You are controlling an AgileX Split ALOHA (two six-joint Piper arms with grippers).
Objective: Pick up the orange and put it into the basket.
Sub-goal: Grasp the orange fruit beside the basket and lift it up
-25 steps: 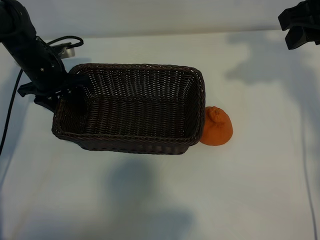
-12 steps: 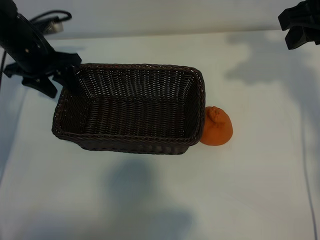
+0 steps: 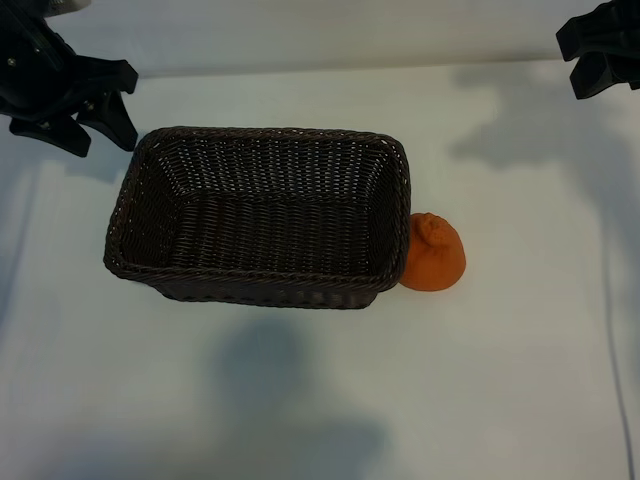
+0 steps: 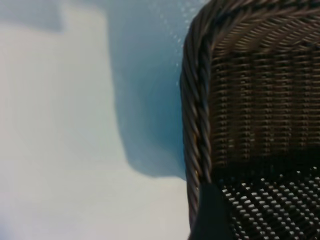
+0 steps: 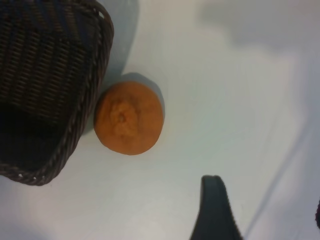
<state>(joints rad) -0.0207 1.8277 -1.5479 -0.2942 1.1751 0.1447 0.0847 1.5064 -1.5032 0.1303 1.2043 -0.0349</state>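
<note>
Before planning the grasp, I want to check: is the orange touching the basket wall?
Touching. In the right wrist view the orange meets the rim of the basket with no table visible between them; the exterior view agrees.

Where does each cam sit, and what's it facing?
Exterior: steeply from above, on basket and orange; left gripper and right gripper at the top corners.
Left wrist: looks down at the basket's corner; a dark fingertip shows.
Right wrist: faces the orange touching the basket; one finger shows.
All share the basket.
</note>
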